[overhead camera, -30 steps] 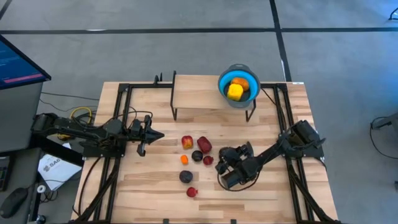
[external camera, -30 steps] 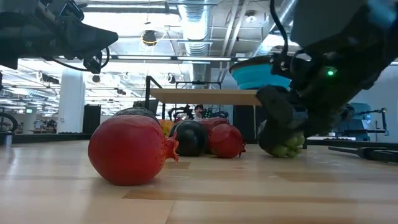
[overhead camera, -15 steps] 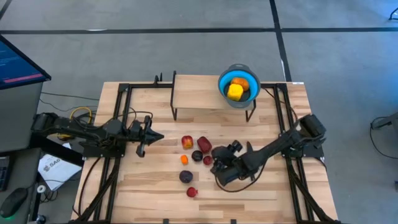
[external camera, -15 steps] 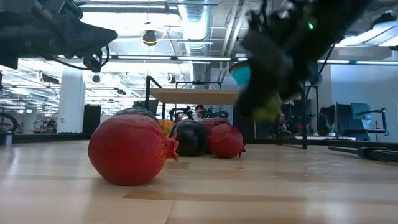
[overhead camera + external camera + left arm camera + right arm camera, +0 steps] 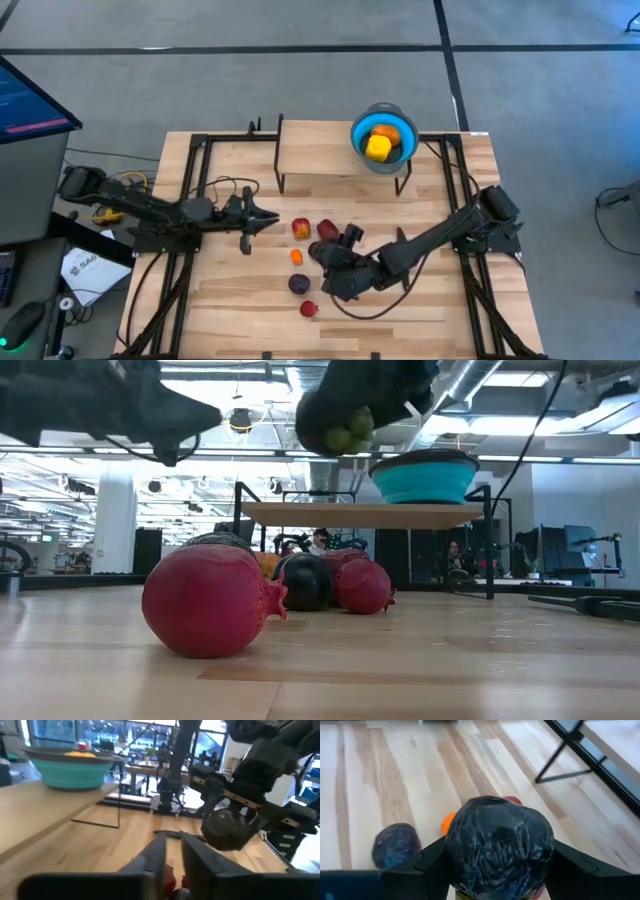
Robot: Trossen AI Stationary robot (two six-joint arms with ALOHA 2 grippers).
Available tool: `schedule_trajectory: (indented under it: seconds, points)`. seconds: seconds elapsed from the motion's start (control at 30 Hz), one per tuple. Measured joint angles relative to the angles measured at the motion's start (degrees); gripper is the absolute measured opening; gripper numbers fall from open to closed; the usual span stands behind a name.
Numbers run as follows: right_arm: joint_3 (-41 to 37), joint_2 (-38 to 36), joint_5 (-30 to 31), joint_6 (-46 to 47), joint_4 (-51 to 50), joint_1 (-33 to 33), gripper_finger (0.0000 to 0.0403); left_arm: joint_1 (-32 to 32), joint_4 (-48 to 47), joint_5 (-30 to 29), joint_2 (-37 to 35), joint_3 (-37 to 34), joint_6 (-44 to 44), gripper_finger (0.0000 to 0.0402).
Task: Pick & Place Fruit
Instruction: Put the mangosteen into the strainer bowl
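My right gripper (image 5: 335, 270) hangs over the middle of the table, shut on a dark, crinkly round fruit (image 5: 500, 845), whose greenish underside (image 5: 345, 432) shows high in the low view. Loose fruits lie beneath and to its left: a red-yellow one (image 5: 301, 229), a red one (image 5: 327, 231), a small orange one (image 5: 296, 256), a dark purple one (image 5: 298, 284) and a small red one (image 5: 308, 309). My left gripper (image 5: 272, 222) hovers just left of them, open by a narrow gap (image 5: 173, 852). The blue bowl (image 5: 384, 137) holds yellow and orange fruit. My right gripper pinches the dark fruit between its two fingers (image 5: 427, 865), one on each side of it (image 5: 457, 855). The fingers come slanting down from the table's right. The fruit is lifted clear of the table, well above the other fruits.
The bowl stands on a raised wooden shelf (image 5: 315, 150) at the far side of the table. Black frame rails (image 5: 190, 200) run along the left and right sides. Bare wood lies along the near edge (image 5: 400, 320). A monitor (image 5: 30, 100) stands off the table's left.
My right gripper has lifted the dark fruit off the table and carried it up and toward the table's left, over the loose fruits. My left gripper has moved toward the table's right, closer to the fruits.
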Motion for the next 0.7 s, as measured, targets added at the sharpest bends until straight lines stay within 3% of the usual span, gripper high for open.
schedule_trajectory:
  seconds: [0.3,0.4,0.53,0.7]
  points:
    - [2.5,3.7,5.2,-3.3,-0.1,1.5,0.0240,1.6,0.5,11.8,9.6,6.1,-11.7,0.0270]
    - [2.5,3.6,6.8,-4.2,0.0,1.9,0.0240,2.3,0.6,14.9,13.3,7.6,-14.4,0.0323]
    - [3.0,3.6,7.1,-9.0,2.6,2.2,0.0240,2.3,1.6,15.4,19.8,10.7,-16.2,0.0363]
    - [3.0,3.6,7.0,-9.4,2.0,1.7,0.0240,2.3,4.5,20.1,26.9,14.9,-16.1,0.0376]
